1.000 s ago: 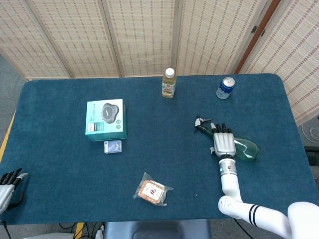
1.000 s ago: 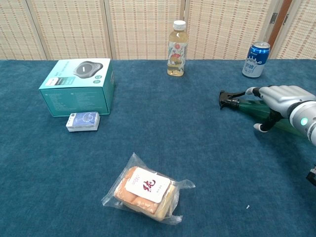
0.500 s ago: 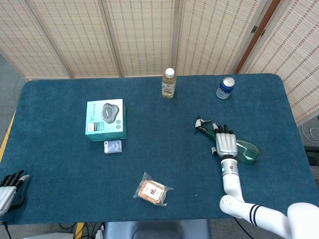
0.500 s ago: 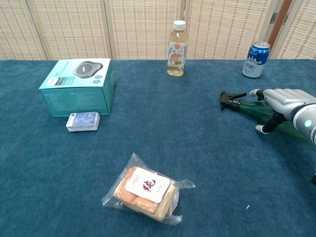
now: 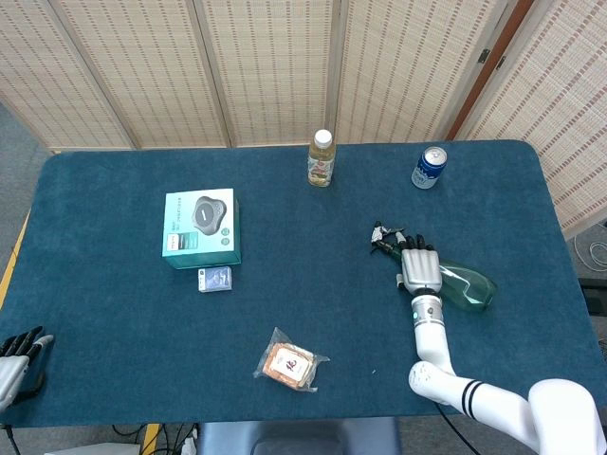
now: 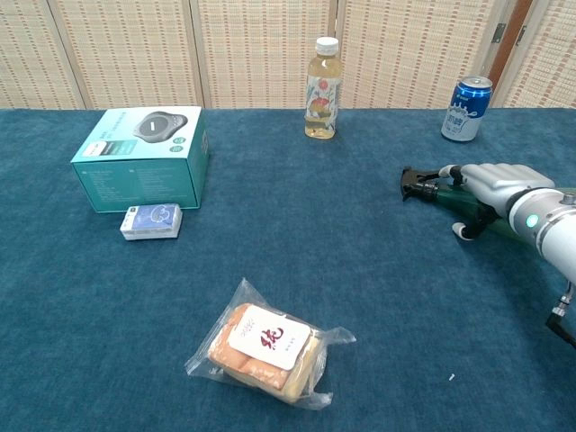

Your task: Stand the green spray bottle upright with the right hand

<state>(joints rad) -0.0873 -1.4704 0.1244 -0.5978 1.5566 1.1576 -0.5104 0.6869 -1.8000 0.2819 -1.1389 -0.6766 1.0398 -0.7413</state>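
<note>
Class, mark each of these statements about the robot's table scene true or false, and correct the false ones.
1. The green spray bottle stands upright. False: it lies on its side.
2. The right hand rests over the spray bottle near its nozzle end. True.
3. The blue can lies tipped over. False: it stands upright.
4. A small card pack lies right in front of the teal box. True.
5. The left hand holds the wrapped snack. False: it holds nothing, at the table's near corner.

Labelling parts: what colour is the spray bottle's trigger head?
Black, clearest in the chest view: trigger head.
</note>
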